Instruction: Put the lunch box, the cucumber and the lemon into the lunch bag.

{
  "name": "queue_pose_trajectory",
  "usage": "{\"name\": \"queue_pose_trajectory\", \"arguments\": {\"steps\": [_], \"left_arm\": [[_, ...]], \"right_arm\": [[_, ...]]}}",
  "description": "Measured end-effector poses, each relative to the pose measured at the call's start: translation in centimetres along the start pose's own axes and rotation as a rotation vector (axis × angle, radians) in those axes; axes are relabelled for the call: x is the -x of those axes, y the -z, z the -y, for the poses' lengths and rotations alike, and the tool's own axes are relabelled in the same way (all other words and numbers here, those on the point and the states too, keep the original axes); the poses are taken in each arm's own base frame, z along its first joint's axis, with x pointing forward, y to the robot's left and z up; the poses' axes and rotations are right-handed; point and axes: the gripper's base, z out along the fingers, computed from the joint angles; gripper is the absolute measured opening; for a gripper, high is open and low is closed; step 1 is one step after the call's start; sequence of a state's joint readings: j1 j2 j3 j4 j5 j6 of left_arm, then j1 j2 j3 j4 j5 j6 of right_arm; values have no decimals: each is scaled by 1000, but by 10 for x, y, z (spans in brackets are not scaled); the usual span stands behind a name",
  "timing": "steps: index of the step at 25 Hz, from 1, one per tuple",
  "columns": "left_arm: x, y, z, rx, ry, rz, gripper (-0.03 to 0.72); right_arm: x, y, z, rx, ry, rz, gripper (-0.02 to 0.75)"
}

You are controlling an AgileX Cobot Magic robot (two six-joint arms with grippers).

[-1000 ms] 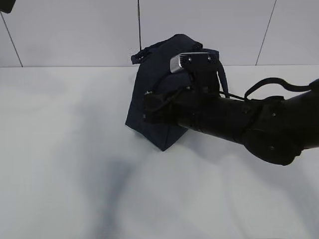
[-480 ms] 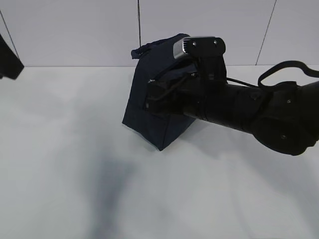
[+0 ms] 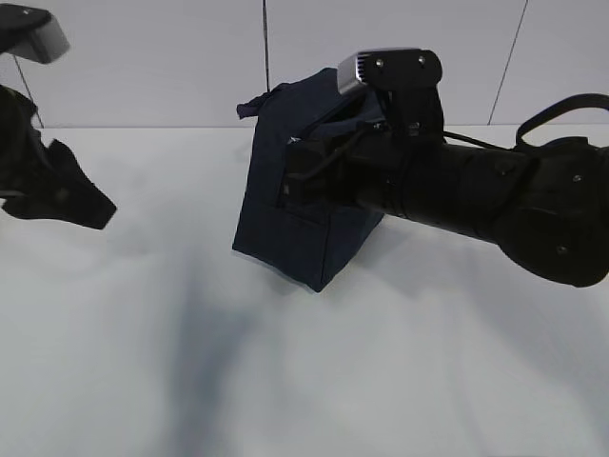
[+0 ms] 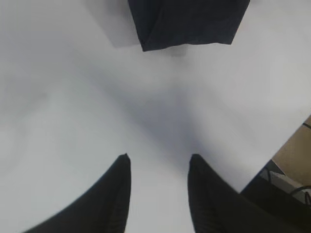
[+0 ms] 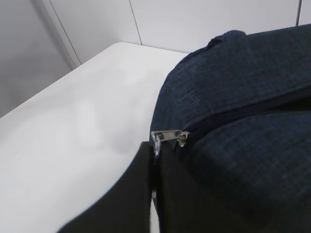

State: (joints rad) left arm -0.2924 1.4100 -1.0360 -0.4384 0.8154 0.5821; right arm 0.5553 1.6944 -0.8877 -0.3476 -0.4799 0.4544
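**Right fingers pinched on the zipper pull, left fingers parted over bare worktop**

Exterior view: navy bag point(image 3: 295, 214) standing on the white worktop point(image 3: 285, 381), tilted, one bottom corner pointing toward the camera. Right arm point(image 3: 476, 200) reaching in from the right, pressed against the bag's upper right side; its fingers hidden behind wrist and fabric. Left gripper point(image 3: 57, 195) at the far left edge, well apart from the bag, hanging above the worktop; spread of its fingers not readable from here.

Left wrist view: two dark fingers point(image 4: 116, 194) parted by a moderate gap, nothing between them, only worktop point(image 4: 73, 97) underneath. Bag's lower edge point(image 4: 187, 22) at the top of the frame, well apart from the fingertips.

Right wrist view: fingers point(image 5: 141, 194) pressed together with no visible gap, closed on the metal pull point(image 5: 156, 145) hanging from the zipper slider point(image 5: 169, 136). Slider at the end of the zipper line on the bag point(image 5: 233, 97). Bag top bulging beside the fingers, touching them. Worktop point(image 5: 73, 131) stretching away left.
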Motion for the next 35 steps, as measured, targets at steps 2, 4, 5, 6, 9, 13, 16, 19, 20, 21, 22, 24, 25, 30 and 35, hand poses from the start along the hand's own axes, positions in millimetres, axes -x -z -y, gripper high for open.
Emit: {"name": "queue_pose_trajectory", "arguments": {"steps": [2,4,5,6,9,13,16,19,20,21,22,24,25,30,35], "left_arm": [[2,-15,2,6,-17,9,311],[6,-28,3,14,-34,23,333],[8,-34,3,23,-44,31,339],[9,-40,3,27,-55,39,342],[11,-60,5,32,-92,34,347],[14,-81,13,27,-150,39,349],[18,-90,22,24,-195,75,349],[24,-93,30,41,-224,132,349],[25,-94,32,48,-232,146,349],[26,-95,33,51,-237,153,349],[26,-96,34,50,-239,154,349],[26,-99,34,47,-234,150,349],[25,-100,34,46,-232,146,349],[26,-101,35,30,-191,155,349],[27,-101,37,17,-177,169,349]], "right_arm": [[2,2,0,-2,-1,5,0],[5,3,0,-10,-18,16,0],[6,4,0,-14,-26,19,0],[7,5,0,-17,-34,24,0],[8,5,1,-24,-46,25,0],[8,5,2,-34,-67,29,0],[11,6,2,-39,-82,45,0],[12,6,3,-49,-104,50,0],[12,6,3,-52,-111,51,0],[13,6,3,-53,-114,55,0],[13,6,3,-54,-116,56,0],[13,6,3,-55,-120,56,0],[13,6,3,-57,-122,57,0],[13,6,4,-60,-130,59,0],[14,6,5,-79,-158,68,0]]}}
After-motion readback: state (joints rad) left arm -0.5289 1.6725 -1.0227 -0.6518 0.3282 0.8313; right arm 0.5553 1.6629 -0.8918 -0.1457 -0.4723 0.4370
